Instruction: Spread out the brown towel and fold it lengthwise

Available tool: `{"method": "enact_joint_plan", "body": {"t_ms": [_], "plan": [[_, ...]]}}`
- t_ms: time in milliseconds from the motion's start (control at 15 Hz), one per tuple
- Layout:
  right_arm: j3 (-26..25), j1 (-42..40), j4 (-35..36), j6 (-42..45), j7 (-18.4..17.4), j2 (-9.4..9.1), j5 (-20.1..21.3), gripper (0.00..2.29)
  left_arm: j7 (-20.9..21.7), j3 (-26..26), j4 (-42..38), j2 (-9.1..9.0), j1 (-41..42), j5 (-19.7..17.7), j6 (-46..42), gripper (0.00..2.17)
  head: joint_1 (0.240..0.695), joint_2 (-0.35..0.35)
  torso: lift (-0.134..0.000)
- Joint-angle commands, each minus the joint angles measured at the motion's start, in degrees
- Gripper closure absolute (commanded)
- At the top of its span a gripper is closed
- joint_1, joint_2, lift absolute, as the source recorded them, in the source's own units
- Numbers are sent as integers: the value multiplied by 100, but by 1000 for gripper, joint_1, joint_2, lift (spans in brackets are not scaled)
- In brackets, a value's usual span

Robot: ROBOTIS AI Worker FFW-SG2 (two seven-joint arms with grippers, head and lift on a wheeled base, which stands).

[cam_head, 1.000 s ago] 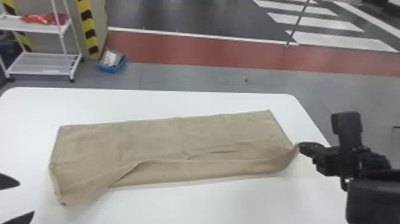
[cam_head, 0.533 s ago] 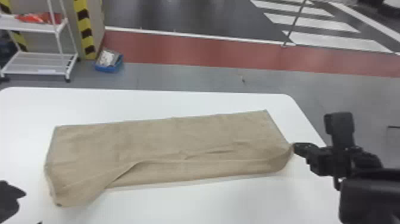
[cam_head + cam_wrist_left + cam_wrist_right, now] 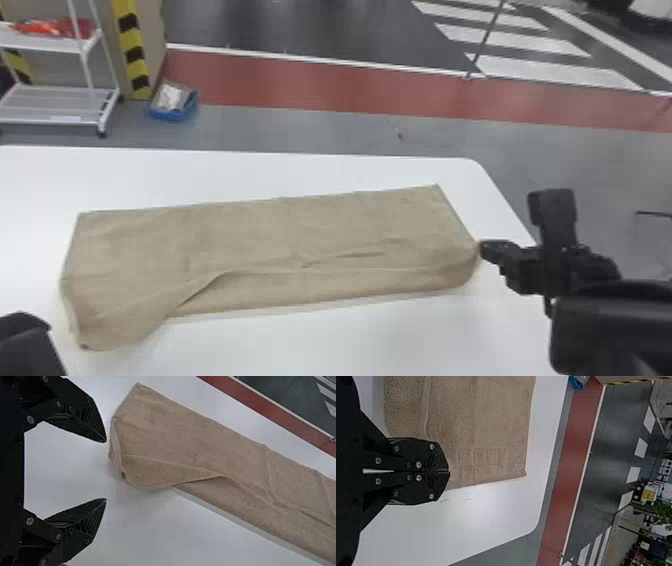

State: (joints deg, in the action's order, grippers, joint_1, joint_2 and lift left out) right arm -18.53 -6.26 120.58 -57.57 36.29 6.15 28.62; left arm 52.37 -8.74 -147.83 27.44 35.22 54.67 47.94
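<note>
The brown towel [image 3: 280,240] lies as a long folded strip across the table, its near layer rumpled and its near left corner skewed toward the robot. At the towel's right end is my right gripper [image 3: 484,250]; in the right wrist view the same gripper [image 3: 448,471] is shut on the towel's edge [image 3: 455,477]. My left gripper [image 3: 25,330] is at the lower left of the head view, apart from the towel. In the left wrist view this gripper [image 3: 106,470] stands open with bare table between its fingers, facing the towel's left end [image 3: 130,435].
The white table [image 3: 300,345] extends around the towel, with its rounded far right corner beyond the towel's right end. On the floor behind are a white shelf cart [image 3: 60,107] and a blue bin [image 3: 172,107].
The left gripper has shifted at the lower left edge of the head view, its fingers turned a little but still spread as before. The right gripper and towel look nearly unchanged.
</note>
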Motion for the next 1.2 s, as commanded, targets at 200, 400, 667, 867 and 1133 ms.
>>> {"method": "enact_joint_plan", "body": {"t_ms": [200,400,667,867,1133], "plan": [[25,-104,159,-75,36,-193,117,1345,46,-506,8,165,-235,254,-105,421,695,-276,-124],[95,-403,581,-93,53,-272,64,1345,98,-673,122,227,-340,263,-105,421,695,-287,-124],[113,-798,1152,-163,97,-369,-6,1345,28,-708,386,279,-454,237,-87,421,695,-273,-124],[95,-869,1214,-181,133,-404,-23,1345,-25,-814,562,288,-595,272,-122,522,695,-259,-124],[16,-913,1205,-163,133,-404,-76,1345,-209,-814,729,332,-674,298,-122,522,695,-252,-124]]}}
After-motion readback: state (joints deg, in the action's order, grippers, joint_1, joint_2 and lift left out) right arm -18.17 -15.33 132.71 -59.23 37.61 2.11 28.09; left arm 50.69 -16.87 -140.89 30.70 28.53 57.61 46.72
